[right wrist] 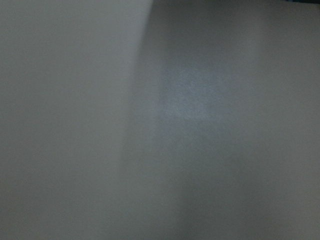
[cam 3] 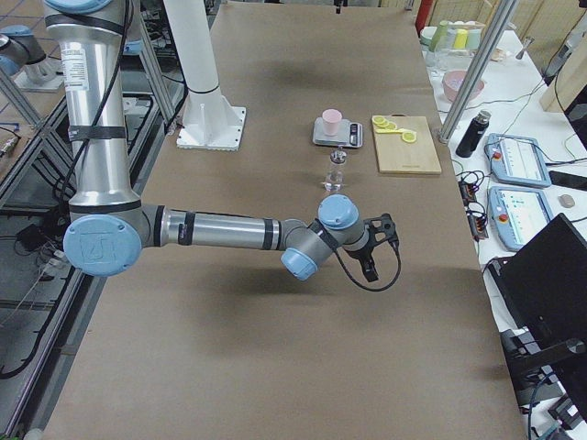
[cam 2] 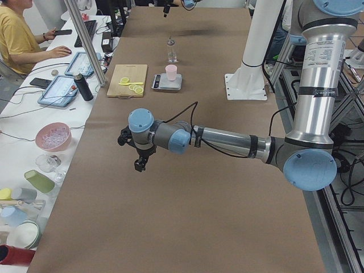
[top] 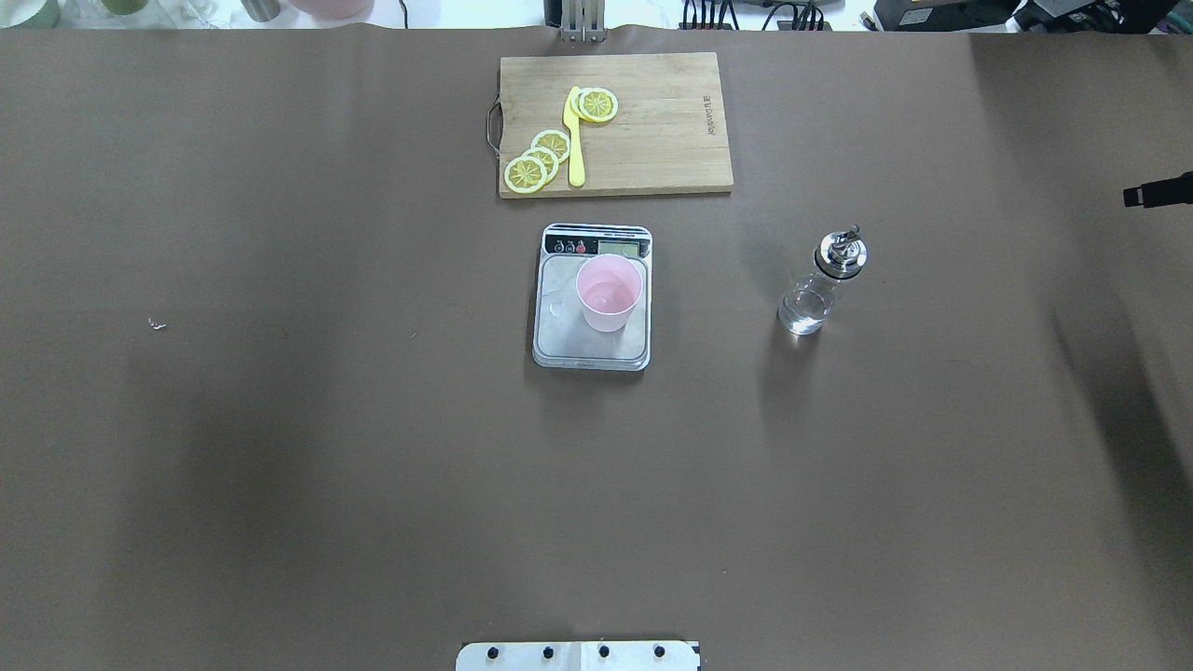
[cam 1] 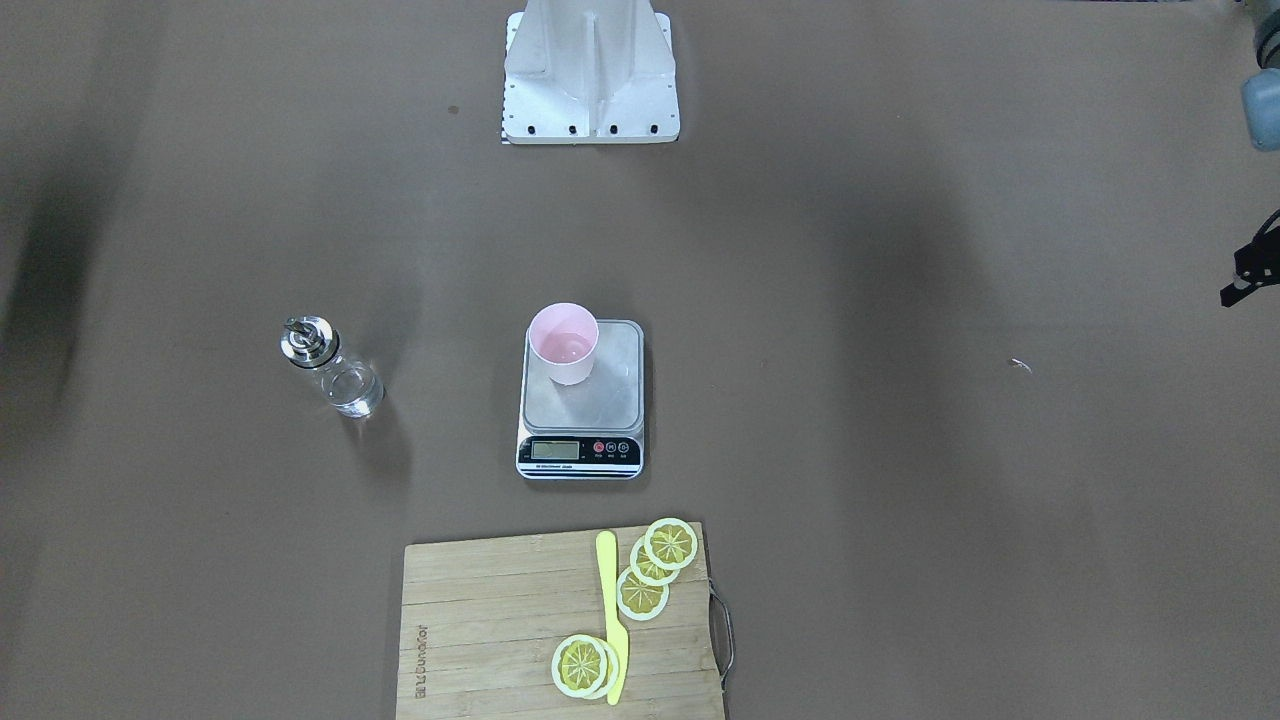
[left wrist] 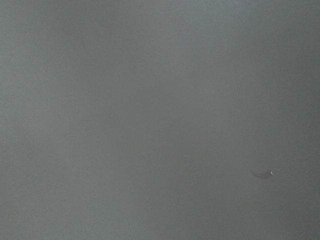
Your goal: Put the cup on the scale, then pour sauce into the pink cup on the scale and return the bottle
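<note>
We see the cup [top: 609,294] standing upright on the steel platform of the scale [top: 559,326], near the middle and well inside the platform's edges. Something glints faintly at its bottom, which may be the sauce [cam 1: 566,346], though it is too clear for us to be sure. The bottle [top: 820,284] stands upright on the table [top: 280,419] on the robot's right of the scale, well apart from it, spout on top and a low level of clear liquid inside. Beyond the scale lies a wooden cutting board [top: 652,140] with lemon slices [top: 539,160] and a yellow knife [top: 574,140] on it. The left gripper [cam 2: 139,165] hangs over bare table far out on the robot's left, and the right gripper [cam 3: 371,271] does the same on the right; both are well away from cup, scale and bottle. We make out nothing held in either one, but whether their fingers are spread or closed we cannot tell. The wrist cameras show blurred table surface, the left one with a small pale fleck [left wrist: 262,174].
</note>
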Available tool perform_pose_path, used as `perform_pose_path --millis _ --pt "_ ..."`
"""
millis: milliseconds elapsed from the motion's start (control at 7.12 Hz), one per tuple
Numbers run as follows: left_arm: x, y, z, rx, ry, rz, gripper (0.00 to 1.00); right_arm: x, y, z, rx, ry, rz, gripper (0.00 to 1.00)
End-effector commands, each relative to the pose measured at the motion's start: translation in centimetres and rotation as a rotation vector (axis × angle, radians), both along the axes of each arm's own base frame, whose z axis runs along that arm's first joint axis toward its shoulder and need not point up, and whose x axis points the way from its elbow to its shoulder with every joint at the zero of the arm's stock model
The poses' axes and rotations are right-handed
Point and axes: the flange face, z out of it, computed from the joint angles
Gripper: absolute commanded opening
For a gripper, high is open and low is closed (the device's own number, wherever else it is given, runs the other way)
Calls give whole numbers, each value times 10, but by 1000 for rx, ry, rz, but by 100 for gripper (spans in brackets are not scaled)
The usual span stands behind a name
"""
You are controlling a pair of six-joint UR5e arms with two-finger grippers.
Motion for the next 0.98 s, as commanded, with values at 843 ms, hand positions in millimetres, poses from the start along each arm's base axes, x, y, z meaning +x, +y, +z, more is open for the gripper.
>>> perform_pose_path --millis 843 --pt "-75 21 55 -183 1 -140 100 61 -2 44 -306 168 -315 100"
